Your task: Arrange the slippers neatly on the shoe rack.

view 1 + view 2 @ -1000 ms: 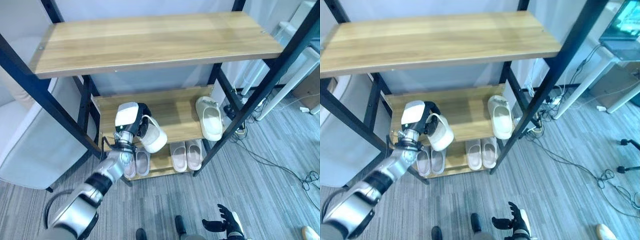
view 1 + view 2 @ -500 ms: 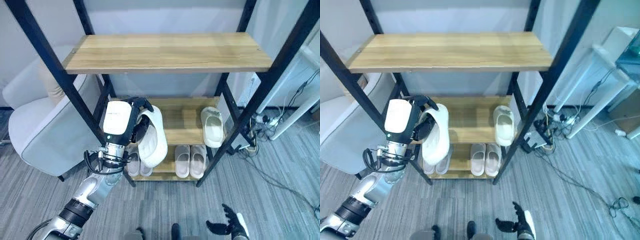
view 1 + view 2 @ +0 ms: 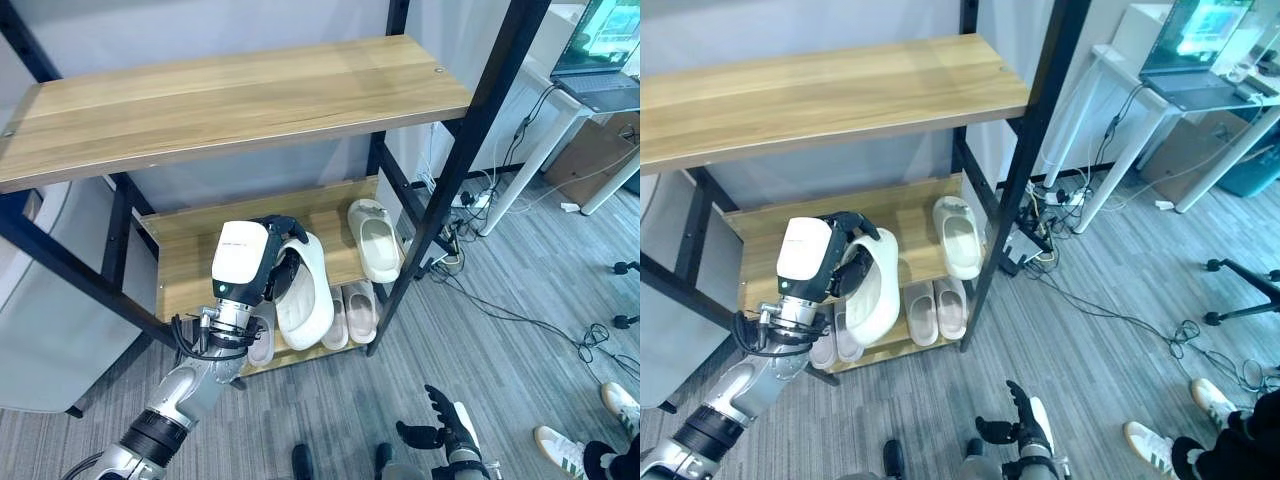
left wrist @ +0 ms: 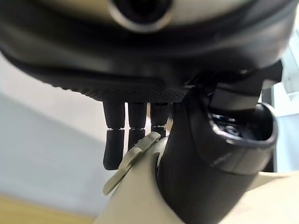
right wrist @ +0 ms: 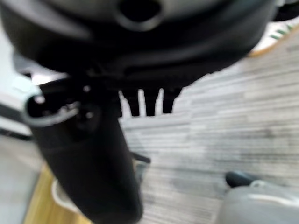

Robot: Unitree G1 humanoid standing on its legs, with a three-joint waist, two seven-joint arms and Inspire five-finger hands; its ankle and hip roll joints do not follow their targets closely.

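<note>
**A:** Where's the slipper?

**B:** The left hand [image 3: 262, 262] is carrying it. The fingers are curling over the rim of the cream slipper [image 3: 303, 293] and the thumb is clamping the other side, which the left wrist view confirms. It's being held up in front of the middle shelf [image 3: 190, 262], heel hanging down.

**A:** Why there?

**B:** Probably it's pairing with the mate. A single matching slipper [image 3: 377, 238] is lying flat at the right end of that shelf, and the boards beside it are bare. That's my read, not a fact.

**A:** And the right hand?

**B:** The right hand [image 3: 442, 430] is hanging low near the floor, fingers spread loosely and holding nothing.

**A:** Materials?

**B:** The slipper looks like moulded foam: thick, smooth, rounded edges, one piece. The rim grip is deforming it little, so it's fairly stiff. The shoe rack [image 3: 478, 120] is a black metal frame with wood-grain boards, which are slick-looking, so a set-down slipper could slide.

**A:** Bottom shelf?

**B:** Two pale pairs [image 3: 351, 312] are sitting there side by side. The held slipper is partly blocking them, so I can't tell how straight they are.
</note>
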